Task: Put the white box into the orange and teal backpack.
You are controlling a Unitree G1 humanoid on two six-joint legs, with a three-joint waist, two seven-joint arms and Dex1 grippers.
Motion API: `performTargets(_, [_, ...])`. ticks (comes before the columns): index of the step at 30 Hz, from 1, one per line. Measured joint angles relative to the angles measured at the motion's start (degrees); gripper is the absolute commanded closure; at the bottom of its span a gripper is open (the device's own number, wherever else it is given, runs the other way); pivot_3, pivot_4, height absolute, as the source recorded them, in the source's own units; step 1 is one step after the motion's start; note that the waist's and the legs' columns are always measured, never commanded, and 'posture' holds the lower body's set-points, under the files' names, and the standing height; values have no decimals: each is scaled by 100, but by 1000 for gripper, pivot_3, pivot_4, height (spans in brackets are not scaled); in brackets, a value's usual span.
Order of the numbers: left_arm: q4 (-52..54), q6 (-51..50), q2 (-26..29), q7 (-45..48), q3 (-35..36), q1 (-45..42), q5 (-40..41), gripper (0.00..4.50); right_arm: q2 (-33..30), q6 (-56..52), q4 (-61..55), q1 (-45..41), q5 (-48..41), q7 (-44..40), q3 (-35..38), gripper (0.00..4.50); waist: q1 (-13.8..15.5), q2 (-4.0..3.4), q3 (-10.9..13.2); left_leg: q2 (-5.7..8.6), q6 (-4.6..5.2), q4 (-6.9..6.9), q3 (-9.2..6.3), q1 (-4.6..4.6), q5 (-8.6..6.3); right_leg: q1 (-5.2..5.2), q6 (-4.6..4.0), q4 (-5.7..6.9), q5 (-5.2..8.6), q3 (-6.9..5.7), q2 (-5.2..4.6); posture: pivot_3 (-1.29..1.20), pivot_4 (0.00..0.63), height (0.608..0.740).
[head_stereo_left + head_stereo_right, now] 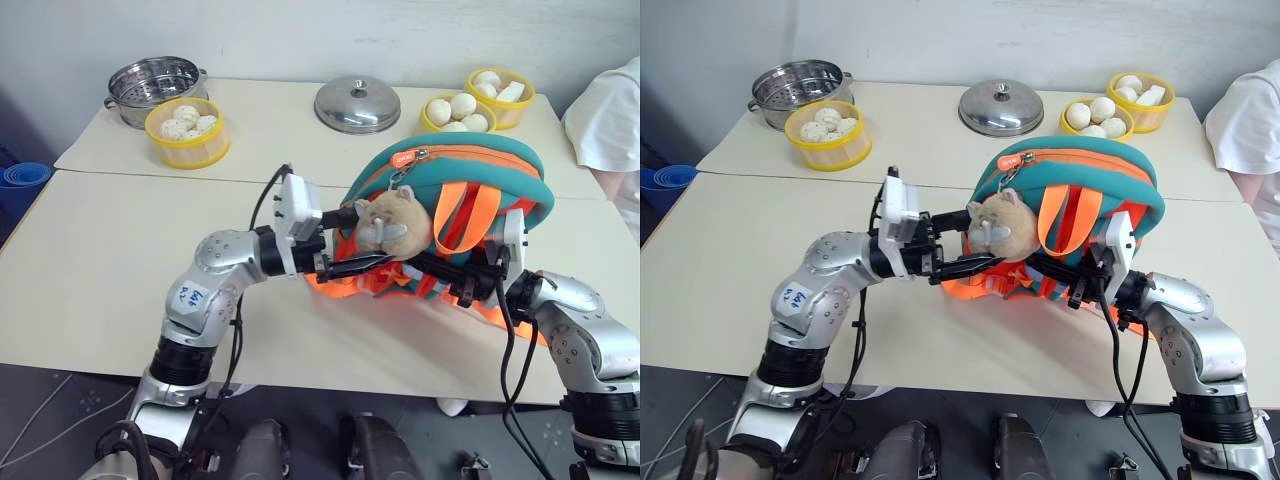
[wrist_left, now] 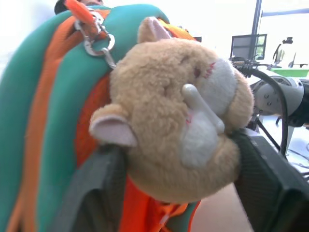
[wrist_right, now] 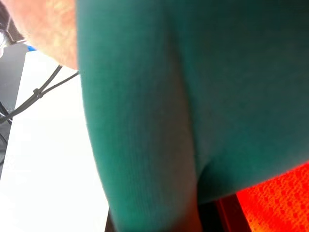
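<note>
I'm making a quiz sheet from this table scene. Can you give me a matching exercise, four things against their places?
Things:
1. metal pot
2. metal lid
3. plush animal
4. backpack

Places:
A. hanging on the backpack's front, between the left gripper's fingers
B. far left corner of the table, behind a yellow basket of buns
C. right of the table's middle, at the two grippers
D. flat on the table at the back, left of two yellow baskets

Pairs: 1-B, 2-D, 3-A, 4-C
</note>
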State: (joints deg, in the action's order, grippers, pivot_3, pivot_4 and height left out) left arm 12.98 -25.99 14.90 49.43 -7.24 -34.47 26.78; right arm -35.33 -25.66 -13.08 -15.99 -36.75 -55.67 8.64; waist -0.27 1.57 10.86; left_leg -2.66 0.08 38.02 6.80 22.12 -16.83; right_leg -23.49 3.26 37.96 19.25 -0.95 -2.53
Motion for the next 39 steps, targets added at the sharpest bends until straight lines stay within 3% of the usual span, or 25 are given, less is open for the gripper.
performTargets(3, [7,-1,-41,-77,13,12,32,3222,9,-68,-37,-1,-27,87,0,4500,0,0,0,0,0,0,0,0,0,0,0,0,0,0,0,0,150,740])
performTargets(6, [3,-2,406,-13,196,12,57,3857,61,-110,-97,28,-29,216,-4,4500,-31,-1,0,-2,-3,-2,0,-2,1,-1,-2,3,1,1,1,0,150,740])
performTargets(12, [-827,-79,1513,14,1037,-243,87,4037,70,-186,-348,233,-50,490,41,4500,-104,-1,0,-2,-4,-5,-3,-1,2,-1,-3,0,1,-3,0,0,150,740])
performTargets(16, [-1354,407,2148,305,942,-181,-365,4037,81,-182,-551,532,-127,642,152,4500,-130,-2,-1,-1,-6,-10,-1,-2,0,-1,-3,-4,2,-4,-1,0,150,740])
performTargets(21, [-1995,684,1906,297,651,-23,-656,4037,95,-146,-752,1058,-279,809,496,4500,-109,-1,-2,0,-3,-6,-2,-1,-1,1,-3,-3,2,-4,-3,0,150,740])
performTargets(24, [-2326,1497,1841,328,120,132,-1286,4037,194,-69,-769,1324,-323,879,623,4500,-111,-3,-4,0,-3,-8,0,-5,-2,2,-3,-3,2,-3,-2,0,150,740])
performTargets(29, [-3177,2071,863,-28,-88,64,-1556,4037,412,86,-710,1494,-339,902,638,4500,-90,-2,-7,1,4,1,2,-4,-2,3,-2,3,1,-2,-2,0,150,740])
performTargets(31, [-3186,2090,756,-90,-85,62,-1564,4037,473,125,-685,1491,-338,899,614,4500,-79,-2,-7,1,4,1,2,-2,-2,2,-1,2,1,-1,-2,0,150,740])
performTargets(35, [-2682,1686,943,-75,100,247,-1423,2788,483,233,-540,1308,-255,874,498,4500,-120,-2,-7,-2,2,-2,2,-3,-2,1,-2,3,1,-1,-2,0,150,740])
performTargets(39, [-1608,1031,1451,137,492,880,-939,1508,400,500,-429,1078,14,656,293,3253,-170,-5,-8,-9,-10,-11,2,-9,-2,-4,-8,11,4,-1,2,0,150,740])
